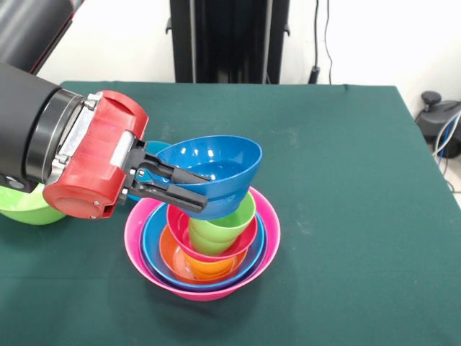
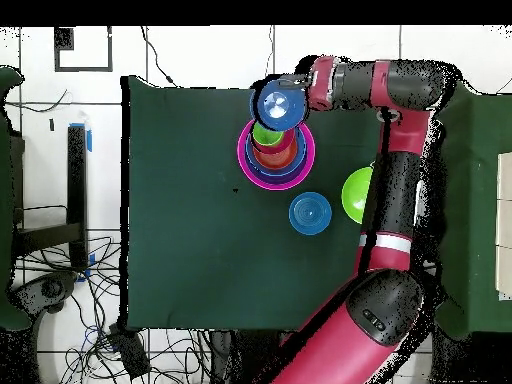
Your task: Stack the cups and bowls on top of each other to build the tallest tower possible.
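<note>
My gripper (image 1: 197, 191) is shut on the rim of a dark blue bowl (image 1: 223, 169), one finger inside and one outside. The bowl is tilted and hangs just over the tower; I cannot tell whether they touch. The tower has a big pink bowl (image 1: 270, 238) outermost, then a blue bowl (image 1: 153, 245), an orange bowl (image 1: 205, 267), a red-pink bowl (image 1: 216, 252) and a lime green cup (image 1: 223, 229) on top. In the overhead view the gripper (image 2: 297, 87) holds the dark blue bowl (image 2: 277, 106) over the tower (image 2: 277, 152). The orange cup shows beneath the red-pink bowl.
A lime green bowl (image 1: 29, 207) sits at the left edge, partly behind the arm; in the overhead view it (image 2: 355, 195) lies beside the arm. A teal bowl (image 2: 310, 213) lies on the green cloth and shows behind the gripper in the front view (image 1: 155, 148).
</note>
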Controlling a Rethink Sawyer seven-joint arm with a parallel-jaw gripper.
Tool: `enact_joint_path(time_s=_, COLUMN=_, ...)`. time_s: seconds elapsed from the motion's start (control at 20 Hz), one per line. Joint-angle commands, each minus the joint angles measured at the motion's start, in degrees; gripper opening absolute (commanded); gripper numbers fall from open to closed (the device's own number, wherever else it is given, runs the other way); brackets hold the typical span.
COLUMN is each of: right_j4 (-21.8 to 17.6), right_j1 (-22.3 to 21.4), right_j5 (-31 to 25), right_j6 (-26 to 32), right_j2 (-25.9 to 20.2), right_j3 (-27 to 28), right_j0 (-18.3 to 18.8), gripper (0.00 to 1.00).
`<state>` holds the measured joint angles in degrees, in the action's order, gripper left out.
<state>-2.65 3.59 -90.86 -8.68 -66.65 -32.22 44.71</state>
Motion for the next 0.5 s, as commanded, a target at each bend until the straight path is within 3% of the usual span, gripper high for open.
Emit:
enact_joint_path(time_s=0.05, right_j4=0.79, right_j1=-0.24, right_j5=-0.93, right_j6=-4.83, right_j2=4.82, right_j3=-6.87, right_j0=-0.03, gripper=0.0)
enact_joint_path(time_s=0.2, right_j4=0.89, right_j1=-0.28, right_j5=-0.84, right_j6=-5.01, right_j2=4.9, right_j3=-6.89, right_j0=-0.13, gripper=0.0)
enact_joint_path(time_s=0.5, right_j4=0.19, right_j1=0.01, right_j5=-3.14, right_j6=-3.3, right_j2=4.25, right_j3=-1.69, right_j0=-2.02, gripper=0.0)
